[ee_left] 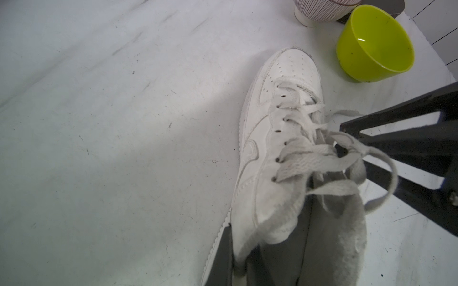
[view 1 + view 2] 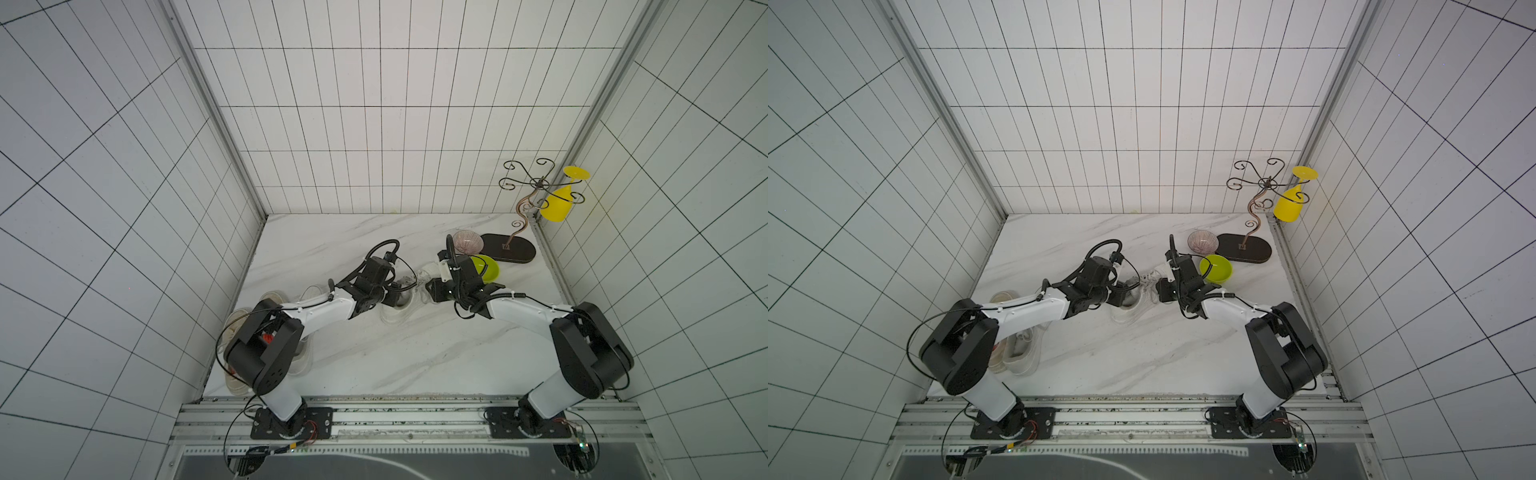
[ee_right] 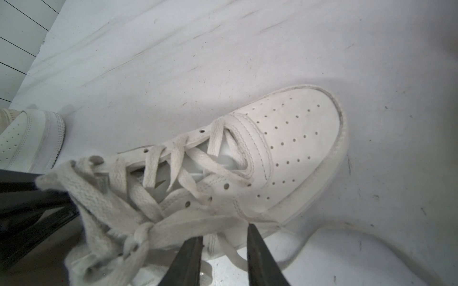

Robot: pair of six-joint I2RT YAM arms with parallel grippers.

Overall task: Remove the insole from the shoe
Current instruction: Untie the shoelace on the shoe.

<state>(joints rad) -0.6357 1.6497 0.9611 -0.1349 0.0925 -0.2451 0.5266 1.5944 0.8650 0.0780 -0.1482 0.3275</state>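
White shoe mid-table, both claws at it.
Noted: shoe (image 3: 292,148) lies near the middle of the table (image 2: 374,365), toe toward the green bowl (image 2: 486,268) on the back right side. At the heel the left gripper (image 1: 239,255) is pressed together on the collar wall, one finger outside, one inside. Fingers of the right gripper (image 3: 224,231) stand spread, tips at the shoe's side beside the lace knot (image 3: 141,232), clamping nothing. The insole cannot be made out in the grey opening.
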